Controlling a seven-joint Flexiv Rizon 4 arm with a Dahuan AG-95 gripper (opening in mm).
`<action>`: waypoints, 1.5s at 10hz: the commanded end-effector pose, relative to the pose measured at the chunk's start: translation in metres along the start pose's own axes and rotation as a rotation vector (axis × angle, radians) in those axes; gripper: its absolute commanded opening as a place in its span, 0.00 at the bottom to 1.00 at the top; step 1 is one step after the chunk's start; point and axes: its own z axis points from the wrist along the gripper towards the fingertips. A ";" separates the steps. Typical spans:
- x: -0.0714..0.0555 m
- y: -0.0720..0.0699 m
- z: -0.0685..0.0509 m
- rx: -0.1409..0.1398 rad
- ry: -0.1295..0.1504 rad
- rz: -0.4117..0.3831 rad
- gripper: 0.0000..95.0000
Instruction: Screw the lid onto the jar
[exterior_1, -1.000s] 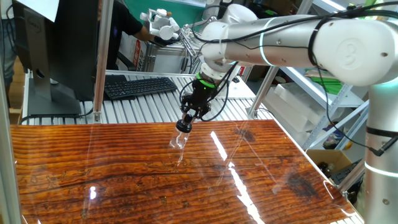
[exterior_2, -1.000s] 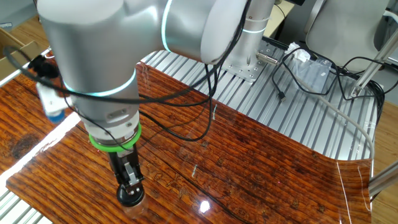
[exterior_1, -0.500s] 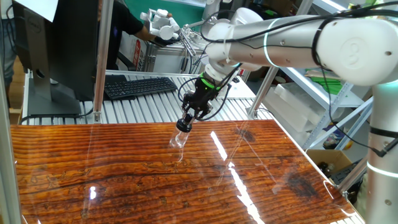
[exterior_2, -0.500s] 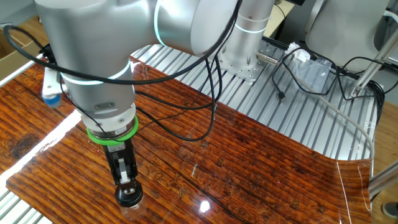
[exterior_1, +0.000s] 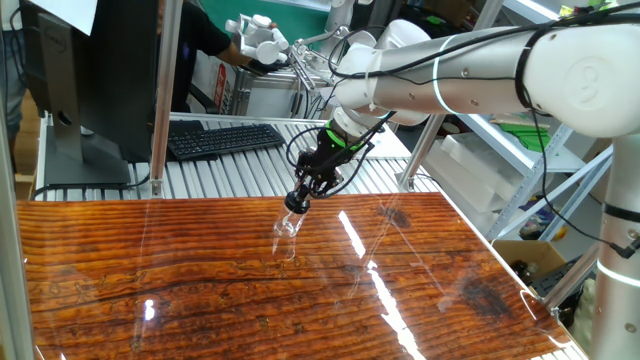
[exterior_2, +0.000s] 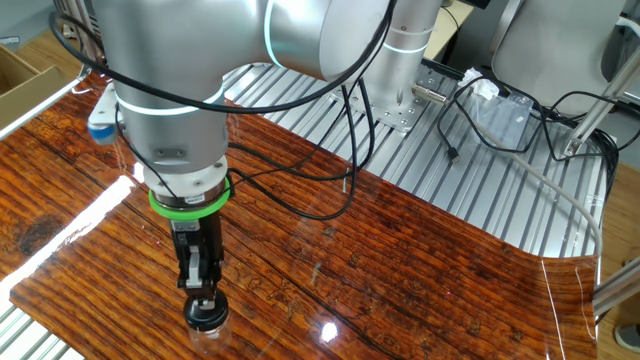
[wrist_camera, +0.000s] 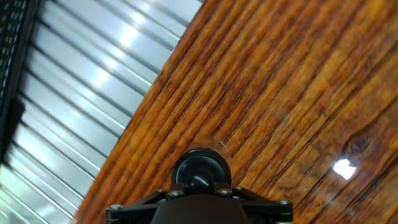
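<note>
One gripper (exterior_2: 201, 300) clamped on black lid (exterior_2: 203, 311), lid atop clear jar (exterior_1: 286, 228), glossy wooden table (exterior_1: 420, 290)

Change record: gripper (exterior_2: 203, 303), clamped on the lid (exterior_2: 203, 310) atop the jar (exterior_1: 287, 226), has rolled about its own axis since the earlier pictures. Wrist housing and cables have swung round in both fixed views; the elbow has shifted.
</note>
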 end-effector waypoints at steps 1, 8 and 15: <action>0.001 -0.002 0.000 -0.010 -0.001 0.059 0.00; 0.001 -0.001 0.000 -0.019 -0.005 0.117 0.00; 0.000 -0.001 0.000 -0.017 -0.008 0.131 0.00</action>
